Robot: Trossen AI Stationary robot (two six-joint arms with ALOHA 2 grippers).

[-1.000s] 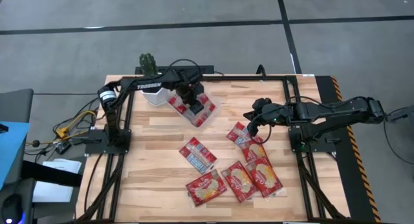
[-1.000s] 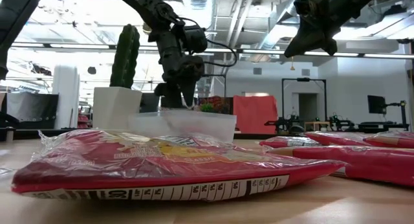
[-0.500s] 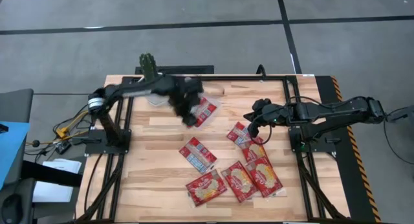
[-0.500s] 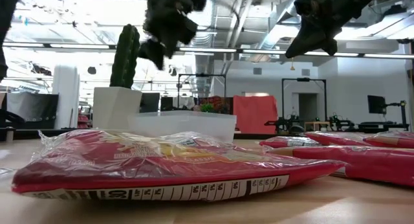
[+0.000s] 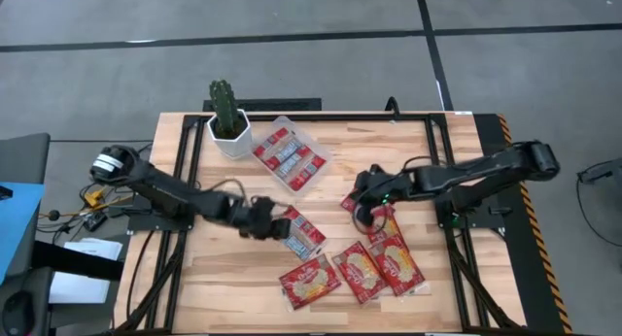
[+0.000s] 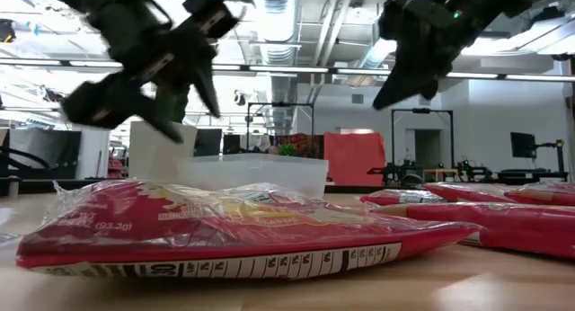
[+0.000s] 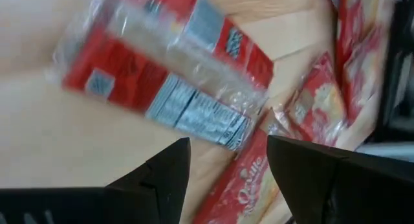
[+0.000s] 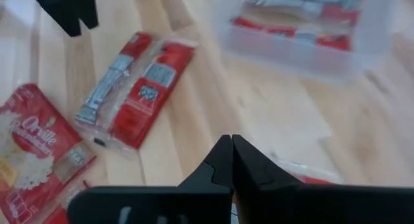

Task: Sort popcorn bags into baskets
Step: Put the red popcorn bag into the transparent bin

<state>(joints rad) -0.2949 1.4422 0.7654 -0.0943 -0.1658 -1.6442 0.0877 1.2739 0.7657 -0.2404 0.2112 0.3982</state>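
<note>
High view: left gripper point(image 5: 264, 222), fingers spread, hovers just beside — seemingly above — small popcorn bag point(image 5: 297, 231).

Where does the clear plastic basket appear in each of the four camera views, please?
High view: the clear basket sits near the far table edge, beside the cactus pot, with red packets inside.
Low view: it shows as a pale box in the middle distance, behind the nearest popcorn bag.
Left wrist view: not in it.
Right wrist view: at the far end of the table.
Shared landmark: the small packet lying mid-table.
</note>
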